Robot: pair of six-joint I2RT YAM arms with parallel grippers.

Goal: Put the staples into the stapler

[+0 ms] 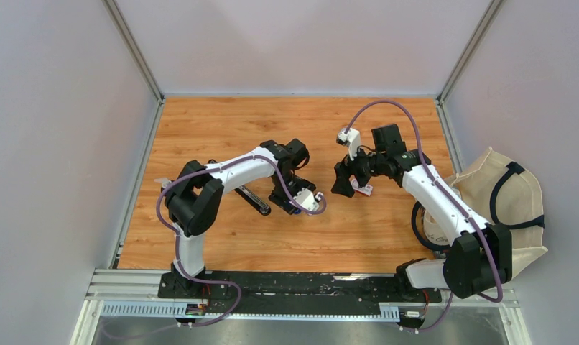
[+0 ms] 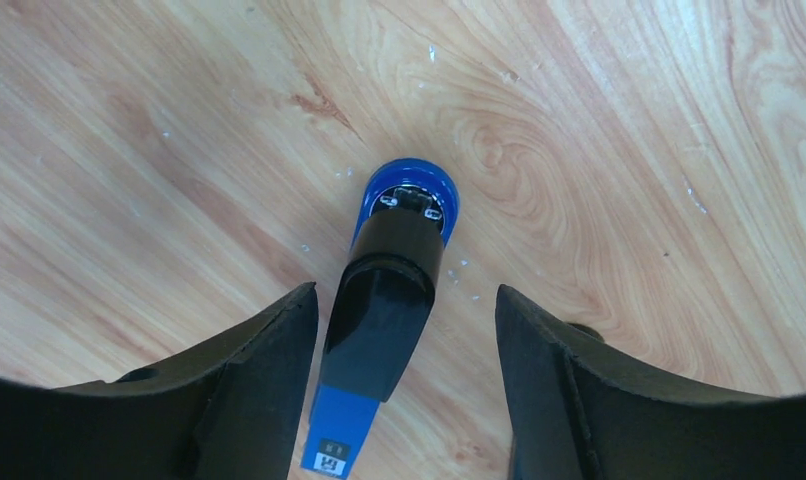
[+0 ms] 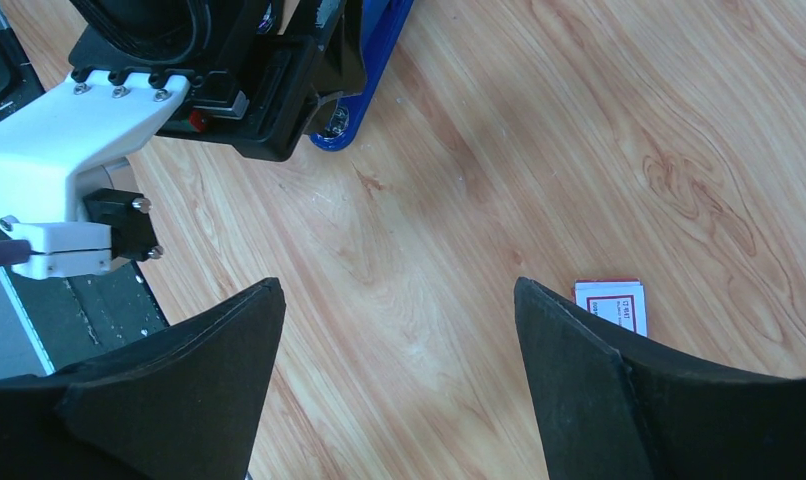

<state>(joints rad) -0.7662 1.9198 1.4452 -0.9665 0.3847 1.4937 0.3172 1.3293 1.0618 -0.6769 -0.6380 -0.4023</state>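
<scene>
The stapler (image 2: 387,290), with a blue base and a black top, lies on the wooden table between the open fingers of my left gripper (image 2: 404,335), which do not touch it. From above, the stapler (image 1: 254,200) is mostly hidden under my left gripper (image 1: 278,195). Its blue end (image 3: 364,60) also shows in the right wrist view. The tiny white staple box with a red-pink label (image 3: 612,304) lies on the table just outside one finger of my open, empty right gripper (image 3: 399,330). From above, the box (image 1: 362,189) is under my right gripper (image 1: 343,185). No loose staple strips are visible.
A beige cloth bag with dark straps (image 1: 503,198) lies off the table's right edge beside the right arm. Grey walls enclose the wooden table (image 1: 222,122) on three sides. The left arm's wrist and white camera mount (image 3: 69,190) are close to my right gripper.
</scene>
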